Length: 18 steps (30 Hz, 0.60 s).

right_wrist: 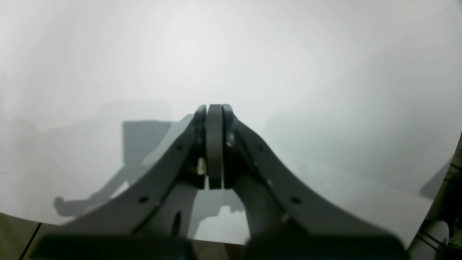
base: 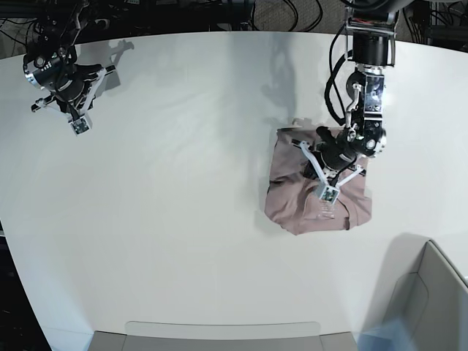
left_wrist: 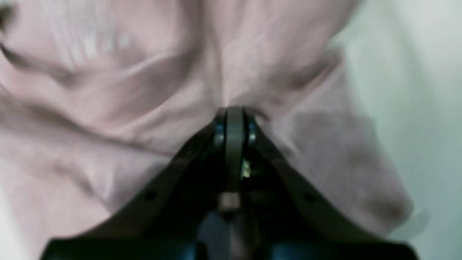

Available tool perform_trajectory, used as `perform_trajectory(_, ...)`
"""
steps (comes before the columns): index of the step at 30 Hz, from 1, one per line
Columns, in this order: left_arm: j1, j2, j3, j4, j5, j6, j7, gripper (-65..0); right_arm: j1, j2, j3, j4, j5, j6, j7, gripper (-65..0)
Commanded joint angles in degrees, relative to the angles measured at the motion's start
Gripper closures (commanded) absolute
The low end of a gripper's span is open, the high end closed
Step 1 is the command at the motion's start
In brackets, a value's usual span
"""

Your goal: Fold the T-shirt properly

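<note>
The dusty-pink T-shirt (base: 289, 197) lies as a small, creased, roughly square bundle on the white table (base: 183, 183), right of centre. My left gripper (base: 327, 194) is over its middle. In the left wrist view the left gripper (left_wrist: 234, 108) has its jaws together, and the folds of the T-shirt (left_wrist: 144, 90) run into the tips; the picture is blurred. My right gripper (base: 79, 126) is far off at the table's back left. In the right wrist view the right gripper (right_wrist: 215, 106) is shut and empty above bare table (right_wrist: 288, 54).
A grey box (base: 431, 300) stands at the front right corner. A grey tray edge (base: 219, 333) runs along the front. Cables (base: 292, 11) lie behind the table's back edge. The table's curved edge falls away at the front left.
</note>
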Motion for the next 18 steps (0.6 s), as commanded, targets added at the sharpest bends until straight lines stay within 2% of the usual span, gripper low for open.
perform_trajectory(1,-0.8,-2.4,-0.1,-1.5,1.8,0.2,2.0,0.0,0.1,0.7,0.4,1.1,0.3,0.6,0.6,0.0)
perform_trajectory(4,-0.8,-5.4,-0.4,-3.6,1.8,0.3,0.0,0.0,0.1,0.8,0.6,1.1,0.3,0.6,0.6,0.0)
perform_trajectory(8,-0.4,-8.4,-0.4,-3.4,1.8,0.2,0.1,0.0,0.1,0.5,0.2,1.1,0.3,0.6,0.6,0.0)
perform_trajectory(14,1.8,-9.0,-0.9,2.7,1.8,0.3,0.3,0.0,0.3,0.3,0.1,1.2,0.3,0.6,0.6,0.0)
perform_trajectory(18,4.3,-8.6,-5.8,10.6,1.8,0.2,2.1,0.0,0.5,0.6,0.1,3.3,0.3,0.6,0.5,0.0)
